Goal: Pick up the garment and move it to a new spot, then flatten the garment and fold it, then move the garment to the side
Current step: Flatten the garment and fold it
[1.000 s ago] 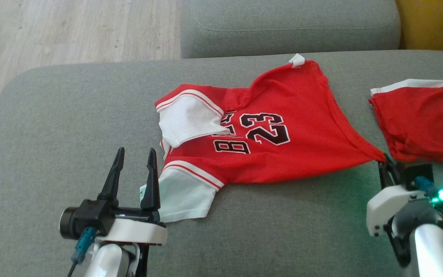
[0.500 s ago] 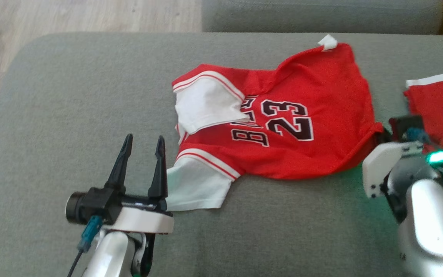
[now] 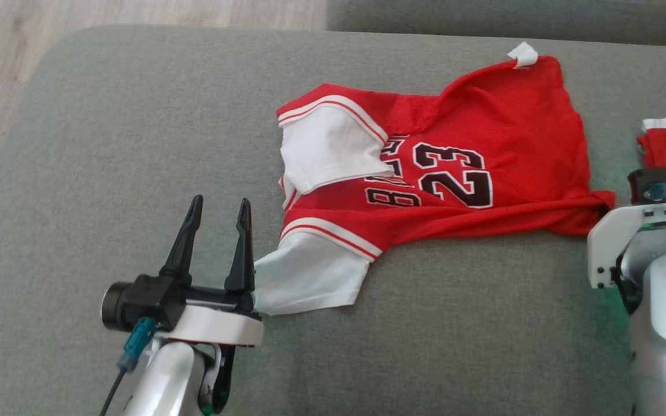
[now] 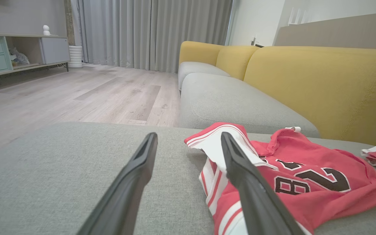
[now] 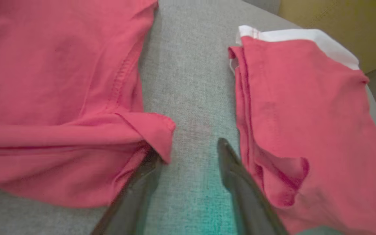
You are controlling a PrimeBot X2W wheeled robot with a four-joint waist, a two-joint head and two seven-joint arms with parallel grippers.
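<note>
Left gripper (image 3: 220, 201) and right gripper (image 5: 188, 148) spread; bunched near right corner of jersey (image 3: 512, 115), apparently free, to be drawn flat before folding

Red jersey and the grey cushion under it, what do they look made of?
The red jersey looks like thin, soft, matte fabric, possibly a synthetic knit: it creases loosely and has a stitched hem. The grey cushion looks like matte woven upholstery with a fine visible weave.
</note>
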